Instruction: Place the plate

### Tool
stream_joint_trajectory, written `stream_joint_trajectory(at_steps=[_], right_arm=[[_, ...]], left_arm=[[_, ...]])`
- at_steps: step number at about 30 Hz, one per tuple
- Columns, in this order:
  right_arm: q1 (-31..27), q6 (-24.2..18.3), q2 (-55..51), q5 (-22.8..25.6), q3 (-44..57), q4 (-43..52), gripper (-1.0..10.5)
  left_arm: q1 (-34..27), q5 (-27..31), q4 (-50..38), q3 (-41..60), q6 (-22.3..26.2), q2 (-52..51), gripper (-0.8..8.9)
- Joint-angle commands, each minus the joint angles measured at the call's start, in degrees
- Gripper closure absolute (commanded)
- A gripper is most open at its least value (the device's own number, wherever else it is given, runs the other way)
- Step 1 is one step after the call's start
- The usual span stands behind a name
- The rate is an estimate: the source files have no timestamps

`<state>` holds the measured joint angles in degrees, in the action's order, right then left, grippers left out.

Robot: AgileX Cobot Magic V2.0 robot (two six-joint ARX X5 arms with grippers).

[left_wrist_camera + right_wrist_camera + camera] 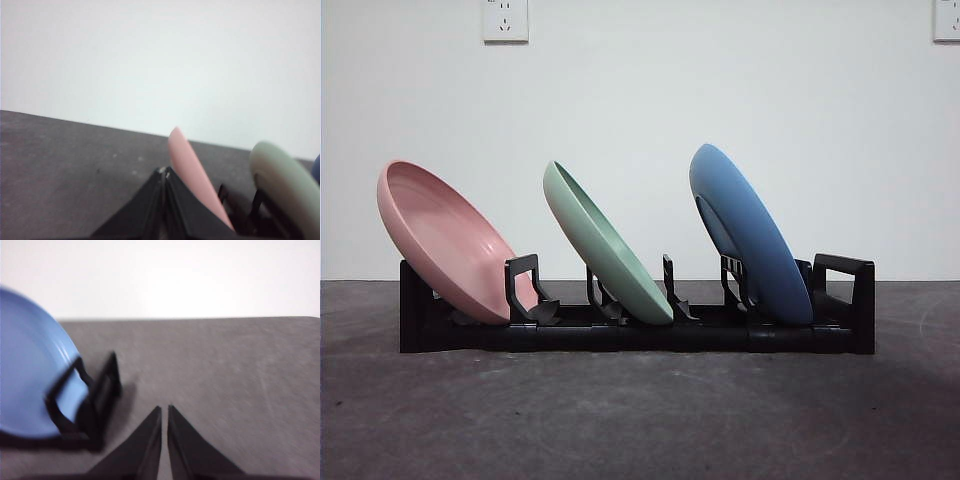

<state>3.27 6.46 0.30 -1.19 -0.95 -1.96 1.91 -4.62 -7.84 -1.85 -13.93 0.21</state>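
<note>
Dark tabletop (640,420) fills the lower frame; behind it, 3 plates, pink (445,240), green (605,245) and blue (750,235), lean in a slotted black rack (640,335), propped upright. Both grippers, left (165,172) and right (164,410), are closed and empty.

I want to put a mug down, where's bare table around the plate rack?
Bare table lies in front of the rack and off both its ends. The rack itself is crowded: pink plate, green plate and blue plate lean in its slots.
</note>
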Motion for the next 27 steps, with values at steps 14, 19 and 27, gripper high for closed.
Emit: stream_joint_trajectory(at_steps=[14,19,27], right_arm=[[-0.02,9.94,0.02,-0.24,-1.6,10.43,9.3],[-0.04,14.19,3.43,0.63,-11.04,-1.7,9.3],[-0.02,12.35,17.94,-6.25,-29.27,-18.82,9.3]], left_arm=[[-0.02,-0.04,-0.83,-1.64,-11.41,0.31,8.03],[-0.02,-0.04,12.66,-9.99,-12.48,3.98,8.03],[-0.02,-0.81,30.6,-27.26,-8.96,16.92,8.02]])
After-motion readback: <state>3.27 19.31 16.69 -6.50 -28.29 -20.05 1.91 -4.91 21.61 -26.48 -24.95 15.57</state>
